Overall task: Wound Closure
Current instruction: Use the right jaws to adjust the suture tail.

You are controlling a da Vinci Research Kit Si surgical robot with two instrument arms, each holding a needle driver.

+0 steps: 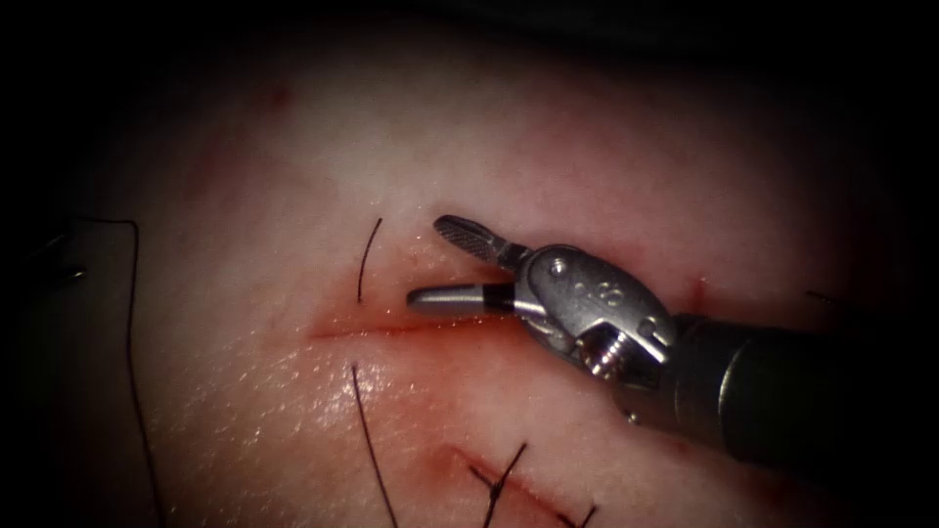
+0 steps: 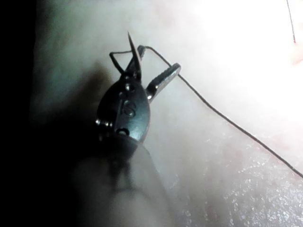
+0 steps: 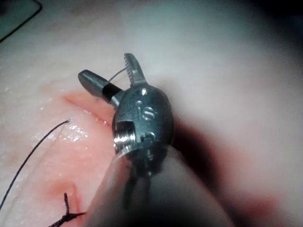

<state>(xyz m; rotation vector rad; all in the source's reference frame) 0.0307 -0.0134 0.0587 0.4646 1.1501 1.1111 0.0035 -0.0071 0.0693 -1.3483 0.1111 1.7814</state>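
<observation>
Over the cut [image 1: 391,328] in the tissue [image 1: 587,147], I have the right hand [image 1: 445,264] hanging with its jaws spread apart and nothing between them; one jaw lies just above the cut's line, the other is angled up and away, its toothed face [image 1: 468,237] turned to the endoscope. I judge this spread posture suits reaching for a strand, since two parts of one stitch's thread stand close by: one [image 1: 369,256] rising on the far side of the cut, another [image 1: 370,440] running down on the near side. In the left wrist view the left hand [image 2: 154,66] sits well apart from the wound, jaws parted, with thread [image 2: 227,118] caught at its tip and running off slack across the tissue; a thin pointed sliver [image 2: 130,43] stands at that tip, and I cannot tell whether it is the needle, nor whether the jaws actually pinch the thread. A finished knot [image 1: 494,484] sits on a second red mark [image 1: 509,484] below. Red fluid [image 1: 430,323] lines the cut. Stamped characters on the right hand's clevis [image 1: 587,290] read "IS".
</observation>
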